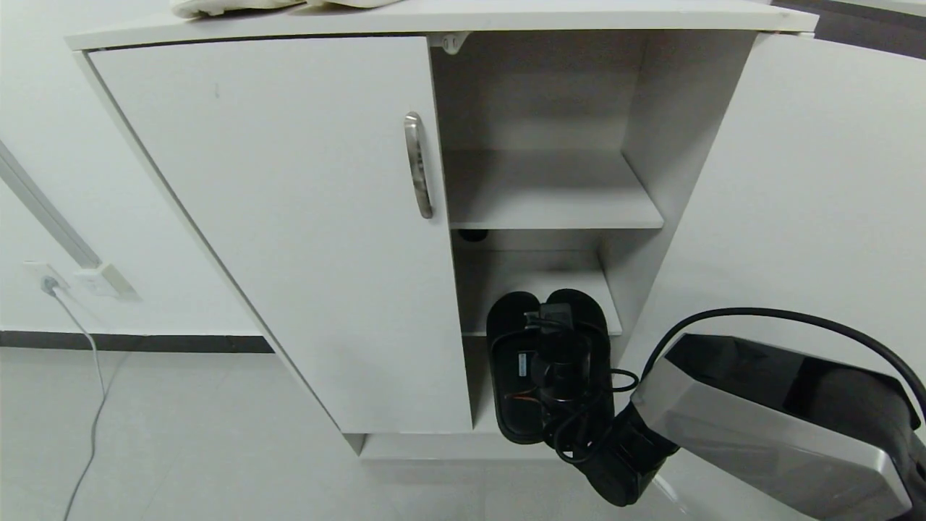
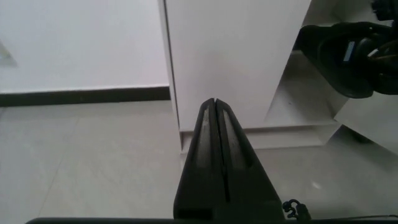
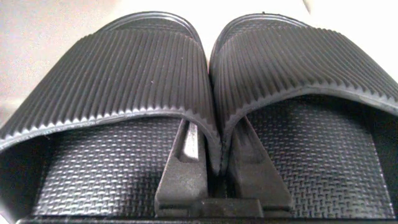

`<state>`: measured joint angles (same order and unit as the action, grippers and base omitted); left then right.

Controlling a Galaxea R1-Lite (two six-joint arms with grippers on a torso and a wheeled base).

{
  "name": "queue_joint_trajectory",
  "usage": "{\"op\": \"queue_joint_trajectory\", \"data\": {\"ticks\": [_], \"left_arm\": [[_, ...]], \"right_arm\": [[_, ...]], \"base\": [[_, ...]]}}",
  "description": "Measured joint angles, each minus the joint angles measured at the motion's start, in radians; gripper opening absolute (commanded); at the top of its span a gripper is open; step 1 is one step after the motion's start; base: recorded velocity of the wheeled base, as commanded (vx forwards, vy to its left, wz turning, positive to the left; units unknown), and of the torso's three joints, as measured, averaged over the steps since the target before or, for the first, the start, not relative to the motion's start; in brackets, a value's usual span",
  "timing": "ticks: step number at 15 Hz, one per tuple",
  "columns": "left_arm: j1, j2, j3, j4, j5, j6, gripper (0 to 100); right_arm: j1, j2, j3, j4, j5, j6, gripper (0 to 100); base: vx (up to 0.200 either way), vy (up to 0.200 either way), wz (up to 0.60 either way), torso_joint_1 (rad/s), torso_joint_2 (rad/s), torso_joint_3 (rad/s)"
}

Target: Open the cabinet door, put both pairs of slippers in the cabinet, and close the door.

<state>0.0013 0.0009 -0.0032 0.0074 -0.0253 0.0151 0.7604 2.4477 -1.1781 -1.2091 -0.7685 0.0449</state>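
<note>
A pair of black slippers [image 1: 508, 329] is held side by side at the open right half of the white cabinet [image 1: 289, 217], toes over the lower shelf [image 1: 521, 282]. My right gripper [image 1: 551, 347] is shut on them; in the right wrist view its fingers [image 3: 186, 155] pinch the slippers' [image 3: 124, 74] inner walls together, the gripper [image 3: 214, 134] reaching under the straps. My left gripper [image 2: 214, 106] is shut on nothing, low over the floor before the cabinet's base, with the black slippers [image 2: 348, 46] farther off. A cream pair [image 1: 239, 6] lies on the cabinet top, partly cut off.
The left door with its metal handle [image 1: 418, 165] is closed; the right door [image 1: 817, 195] stands swung open to the right. The upper shelf [image 1: 550, 192] is bare. A wall socket with a grey cable [image 1: 51, 284] is at the left, over the grey floor [image 1: 181, 434].
</note>
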Motion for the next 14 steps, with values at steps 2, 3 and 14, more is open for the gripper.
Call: {"op": "queue_joint_trajectory", "data": {"ticks": [2, 3, 14], "left_arm": [[0.0, 0.0, 0.0, 0.0, 0.0, 0.0, 0], [0.0, 0.0, 0.0, -0.002, -0.001, 0.0, 0], [0.0, 0.0, 0.0, -0.001, -0.001, 0.001, 0]], "right_arm": [[-0.003, 0.0, -0.004, 0.003, 0.006, 0.0, 0], [-0.011, 0.001, -0.017, 0.005, 0.013, -0.001, 0], [-0.143, 0.154, -0.489, 0.324, 0.112, 0.003, 0]], "base": [[0.0, 0.0, 0.0, 0.0, 0.0, 0.0], [0.0, 0.0, 0.0, 0.0, 0.0, 0.0], [0.0, 0.0, 0.0, 0.0, 0.0, 0.0]]}}
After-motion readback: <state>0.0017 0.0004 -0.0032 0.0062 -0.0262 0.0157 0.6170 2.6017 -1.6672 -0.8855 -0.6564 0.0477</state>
